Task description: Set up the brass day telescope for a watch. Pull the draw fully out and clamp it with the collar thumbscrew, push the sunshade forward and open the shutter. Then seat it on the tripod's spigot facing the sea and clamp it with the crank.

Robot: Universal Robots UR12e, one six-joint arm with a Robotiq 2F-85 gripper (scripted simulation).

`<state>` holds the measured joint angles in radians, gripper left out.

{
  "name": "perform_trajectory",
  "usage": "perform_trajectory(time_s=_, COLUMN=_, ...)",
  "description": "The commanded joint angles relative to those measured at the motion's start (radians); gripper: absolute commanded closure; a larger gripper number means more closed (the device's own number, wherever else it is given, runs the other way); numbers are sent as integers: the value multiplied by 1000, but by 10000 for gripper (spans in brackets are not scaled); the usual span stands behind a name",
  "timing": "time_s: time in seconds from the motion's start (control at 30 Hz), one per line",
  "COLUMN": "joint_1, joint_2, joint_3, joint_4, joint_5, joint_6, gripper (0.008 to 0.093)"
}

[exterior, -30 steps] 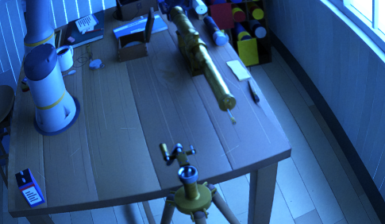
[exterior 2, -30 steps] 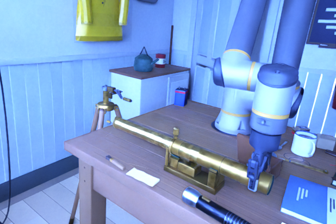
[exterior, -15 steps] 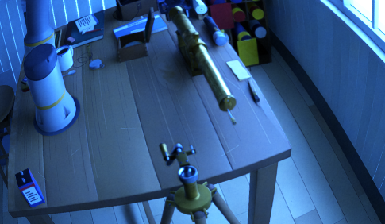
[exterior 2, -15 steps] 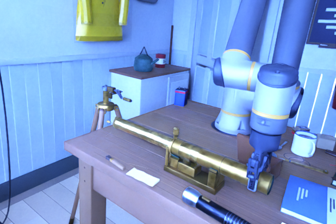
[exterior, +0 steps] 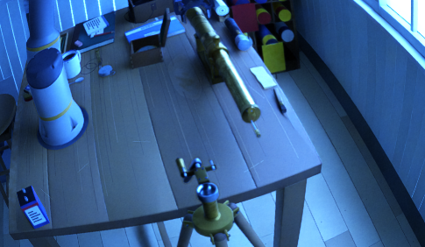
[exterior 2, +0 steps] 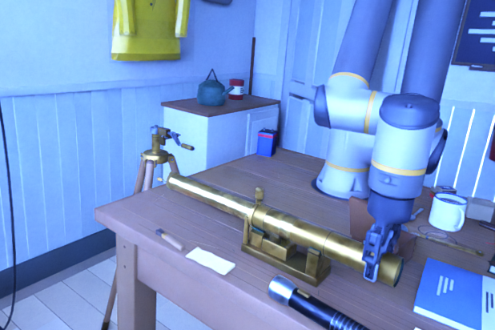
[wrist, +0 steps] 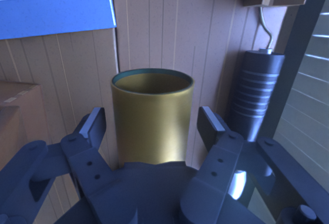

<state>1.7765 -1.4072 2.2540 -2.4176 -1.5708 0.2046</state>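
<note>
The shutter inside the sunshade is hidden from me behind its rim. The brass telescope lies in a brass cradle on the table, with its long draw tube reaching toward the tripod and a collar thumbscrew standing up mid-barrel. My gripper straddles the sunshade at the wide end, open and holding nothing. The tripod stands off the table's edge, its spigot head and crank bare.
A black torch lies just beside the sunshade, near the table's edge. A blue book, a wooden box and a white mug crowd the other side. A cloth and a small brush lie by the draw.
</note>
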Motion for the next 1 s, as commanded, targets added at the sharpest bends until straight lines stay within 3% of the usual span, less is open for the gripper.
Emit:
perform_trajectory(time_s=0.0, joint_1=0, joint_2=0, joint_3=-1, joint_4=0, joint_5=0, joint_6=0, gripper=134)
perform_trajectory(time_s=0.4, joint_1=0, joint_2=-19, joint_3=-9, joint_4=26, joint_5=0, joint_6=0, gripper=134)
perform_trajectory(time_s=0.97, joint_1=0, joint_2=-92, joint_3=-48, joint_4=139, joint_5=0, joint_6=0, gripper=134)
